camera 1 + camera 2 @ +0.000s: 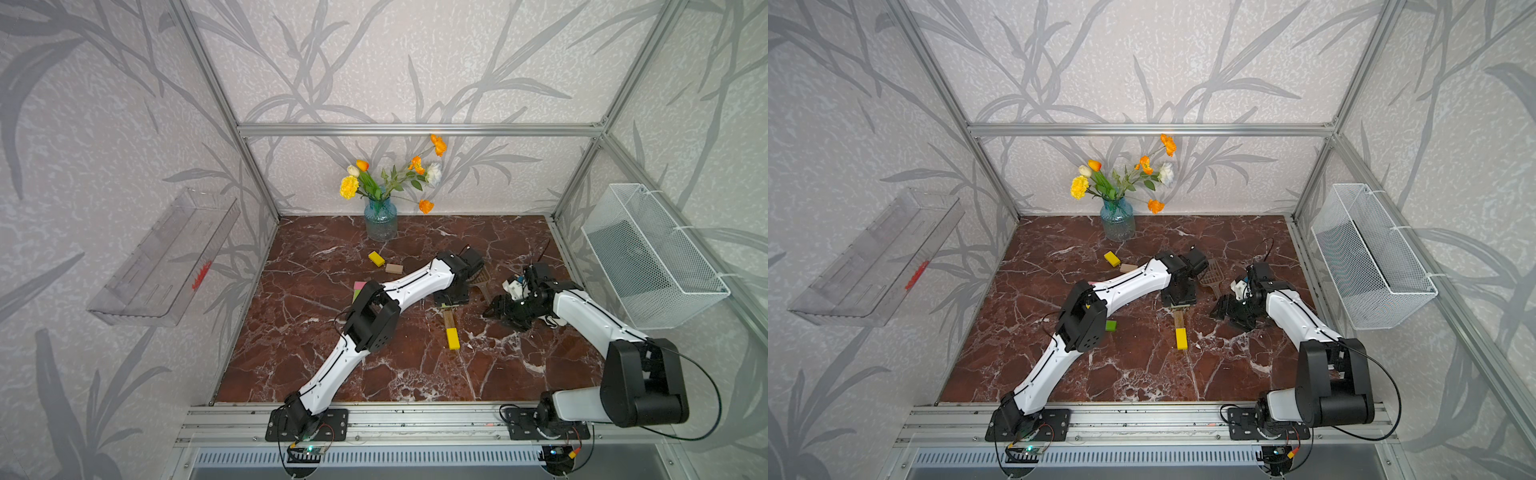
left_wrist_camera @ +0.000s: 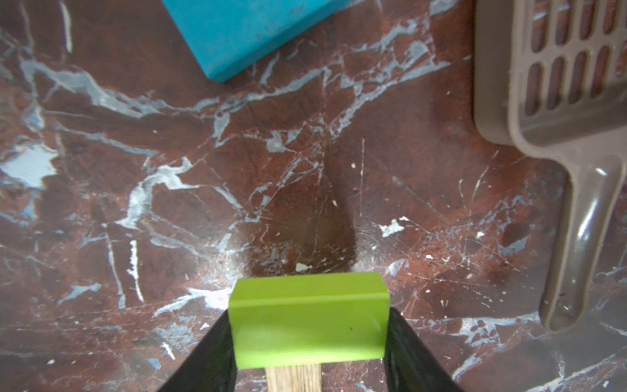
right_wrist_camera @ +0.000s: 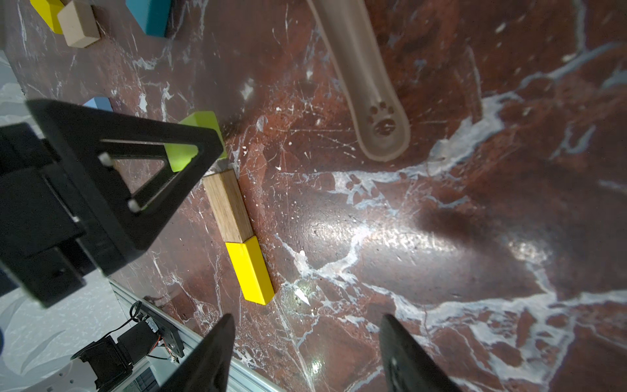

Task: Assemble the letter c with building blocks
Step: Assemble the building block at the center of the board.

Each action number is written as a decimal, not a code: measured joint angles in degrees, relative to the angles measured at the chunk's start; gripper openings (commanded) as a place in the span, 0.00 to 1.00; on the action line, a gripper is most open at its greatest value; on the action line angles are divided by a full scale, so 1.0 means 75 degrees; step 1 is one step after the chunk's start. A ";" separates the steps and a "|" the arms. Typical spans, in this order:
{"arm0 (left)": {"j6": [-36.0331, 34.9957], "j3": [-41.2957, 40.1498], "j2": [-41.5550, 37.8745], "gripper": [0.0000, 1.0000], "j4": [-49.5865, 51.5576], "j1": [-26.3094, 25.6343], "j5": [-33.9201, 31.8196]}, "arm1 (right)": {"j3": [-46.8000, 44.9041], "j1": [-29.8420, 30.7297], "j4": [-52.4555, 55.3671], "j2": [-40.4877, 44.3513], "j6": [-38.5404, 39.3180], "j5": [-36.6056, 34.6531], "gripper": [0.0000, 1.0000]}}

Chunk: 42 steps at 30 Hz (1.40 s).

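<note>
placing step: left end effector [image 2: 308, 314] grips lime green rectangular block [image 2: 307, 325], crosswise at end of tan wooden block [image 3: 229, 207] lying on the surface [image 2: 305, 169]; right end effector [image 3: 307, 325] gapes empty; next likely: release without nudging

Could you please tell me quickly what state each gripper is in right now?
Left gripper: closed on the lime green block.
Right gripper: open, holding nothing.

No readable text, brand or number anywhere. Only sign: a moulded paw print [image 3: 382, 122] on the handle end of the brown scoop [image 3: 353, 64]. The red marking [image 1: 202, 275] on the clear wall tray [image 1: 145, 270] is too small to read.
</note>
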<state>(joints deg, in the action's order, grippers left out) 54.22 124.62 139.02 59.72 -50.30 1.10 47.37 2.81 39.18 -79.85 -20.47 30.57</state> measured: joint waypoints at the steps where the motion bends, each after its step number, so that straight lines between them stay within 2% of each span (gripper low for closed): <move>1: 0.0003 0.0000 0.0000 0.51 -0.0003 0.0006 0.0000 | 0.0000 -0.0012 0.0000 0.0015 0.0009 0.0003 0.67; 25: 0.0122 -0.0169 0.0096 0.52 -0.0204 -0.0079 0.0073 | -0.0087 -0.0204 0.0009 0.0055 0.0090 0.0140 0.67; 42: 0.0137 -0.0169 0.0119 0.66 -0.0358 -0.0079 0.0210 | -0.0163 -0.0312 0.0009 0.0055 0.0114 0.0201 0.68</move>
<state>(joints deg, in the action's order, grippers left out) 55.24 123.35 139.92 57.04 -50.89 2.68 46.15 0.47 39.24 -79.44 -19.62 32.08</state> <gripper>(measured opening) 0.652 0.677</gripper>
